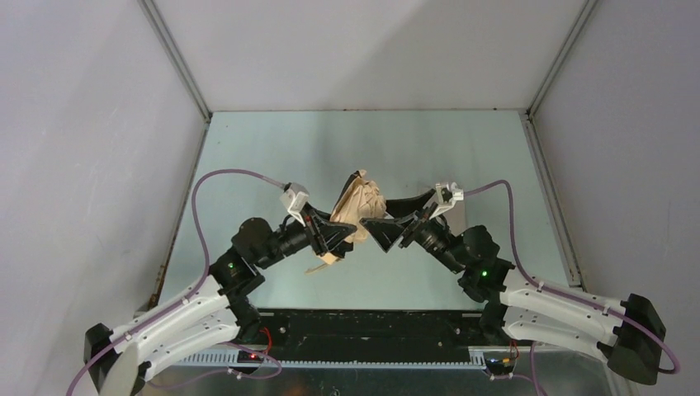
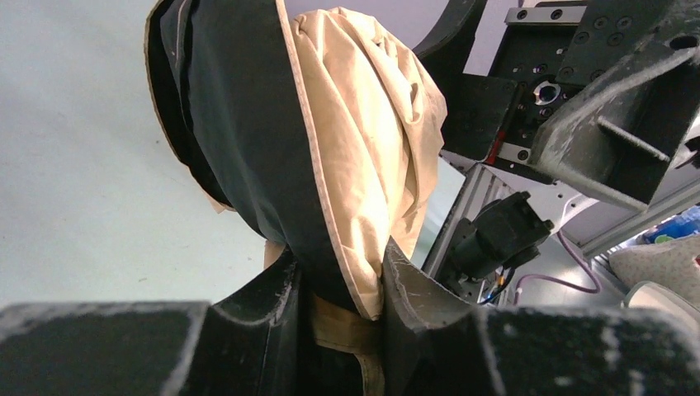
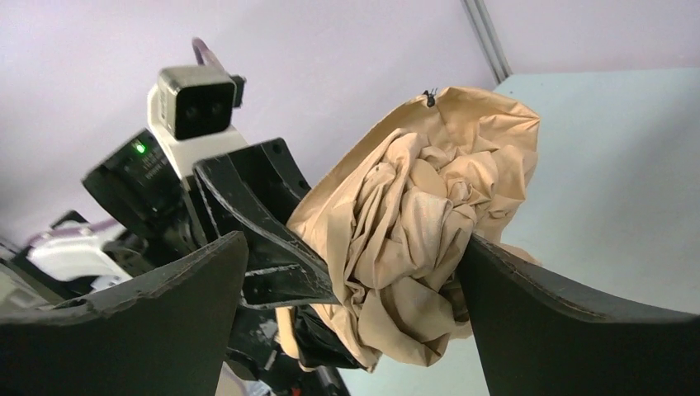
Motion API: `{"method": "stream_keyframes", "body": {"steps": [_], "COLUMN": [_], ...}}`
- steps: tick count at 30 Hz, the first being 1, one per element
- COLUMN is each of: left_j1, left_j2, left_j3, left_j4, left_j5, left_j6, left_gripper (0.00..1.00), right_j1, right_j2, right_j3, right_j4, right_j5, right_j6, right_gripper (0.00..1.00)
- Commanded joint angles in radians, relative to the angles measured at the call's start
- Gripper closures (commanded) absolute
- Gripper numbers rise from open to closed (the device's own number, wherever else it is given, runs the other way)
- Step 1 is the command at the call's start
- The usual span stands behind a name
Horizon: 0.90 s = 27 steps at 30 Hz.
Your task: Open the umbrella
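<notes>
The umbrella (image 1: 361, 205) is a folded, crumpled bundle of tan fabric with black lining, held above the table between both arms. My left gripper (image 1: 338, 233) is shut on its lower end; in the left wrist view the jaws (image 2: 338, 285) pinch the fabric edge and a beige strap, with the bundle (image 2: 363, 124) rising above. The beige handle stub (image 1: 328, 259) sticks out below that gripper. My right gripper (image 1: 381, 218) is open wide beside the bundle. In the right wrist view its jaws (image 3: 353, 247) straddle the fabric (image 3: 421, 214), and the right fingertip (image 3: 479, 256) touches it.
The pale green table (image 1: 462, 157) lies inside white walls, with metal rails along its left and right edges. The left arm's wrist camera (image 3: 194, 103) and finger (image 3: 256, 206) sit close to the bundle. Purple cables loop off both arms.
</notes>
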Motion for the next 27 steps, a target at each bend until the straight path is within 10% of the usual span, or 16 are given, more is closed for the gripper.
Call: {"method": "stream_keyframes", "body": {"steps": [1, 13, 27], "left_j1": [-0.032, -0.044, -0.064], "left_j2": [-0.051, -0.114, -0.045], "left_j3": [-0.007, -0.040, -0.026], "left_j4": [0.269, 0.324, 0.404], "left_j5": [0.022, -0.050, -0.007], "left_j6": [-0.028, -0.014, -0.047], "left_gripper": [1.00, 1.00, 1.00], "right_j1": [-0.005, -0.031, -0.036], "right_j2": [-0.011, -0.111, 0.019], "right_j3": [-0.015, -0.071, -0.048], "right_j4": [0.066, 0.024, 0.277], "right_j5": [0.035, 0.125, -0.182], "right_j6": [0.074, 0.075, 0.019], "right_gripper": [0.00, 0.00, 0.00]}}
